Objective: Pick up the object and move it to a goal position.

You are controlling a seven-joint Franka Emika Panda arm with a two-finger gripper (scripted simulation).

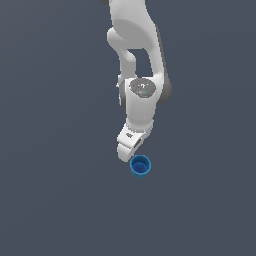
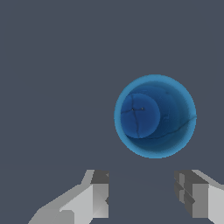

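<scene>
Hovering above the blue cup point(image 1: 140, 166), white gripper point(image 1: 131, 146) just off its rim toward the exterior view's left, not yet over centre, nothing held. Fingers point(image 2: 94, 194) spread wide in the wrist view, bare floor showing between the two pads, gap narrower than the cup by the look of it, so open and empty. Cup upright on the plain grey floor point(image 1: 55, 200), mouth up, darker hollow inside, standing alone with nothing near it. Best play from here, as a judgement: slide sideways until the cup sits squarely between the pads, then straight down, low enough to catch the wall rather than skim the lip, then a gentle squeeze, since a light round cup looks quick to skid or tip under an off-centre pinch. Reading across the exterior view: empty floor, then arm point(image 1: 135, 45) and wrist descending from above, cup just beside the gripper, yet no fingers to be made out there. Over in the wrist view: both fingers point(image 2: 199, 194) plain, cup point(image 2: 155, 116) ahead of them and not between them, faint crack-like lines on its inner floor, though nothing of the arm's posture. No goal marker visible in either view.
</scene>
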